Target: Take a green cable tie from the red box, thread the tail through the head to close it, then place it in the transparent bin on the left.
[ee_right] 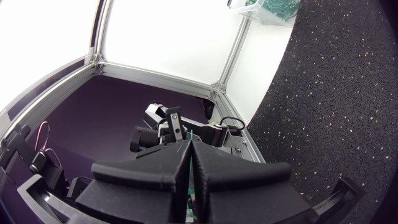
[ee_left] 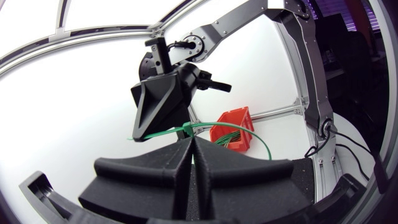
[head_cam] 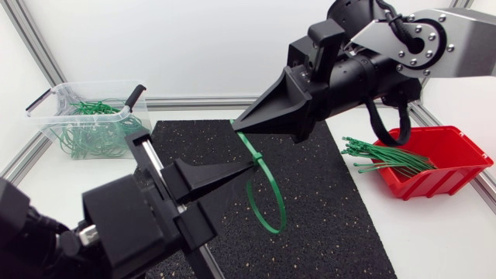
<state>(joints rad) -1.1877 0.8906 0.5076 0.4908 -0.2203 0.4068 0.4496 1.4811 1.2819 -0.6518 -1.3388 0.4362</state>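
Right gripper (head_cam: 242, 126) clamped on green cable tie (head_cam: 280, 194), left gripper (head_cam: 248, 164) pinched it too, loop over black mat (head_cam: 341, 209).

The looped cable tie (head_cam: 267, 194) is bright green, as are the loose ties (head_cam: 387, 157) in the red box (head_cam: 446, 177) and those in the clear bin (head_cam: 48, 116). The mat (head_cam: 341, 225) is black with pale speckles, the table (head_cam: 457, 240) white, the left gripper (head_cam: 249, 165) and right gripper (head_cam: 237, 124) matte black.
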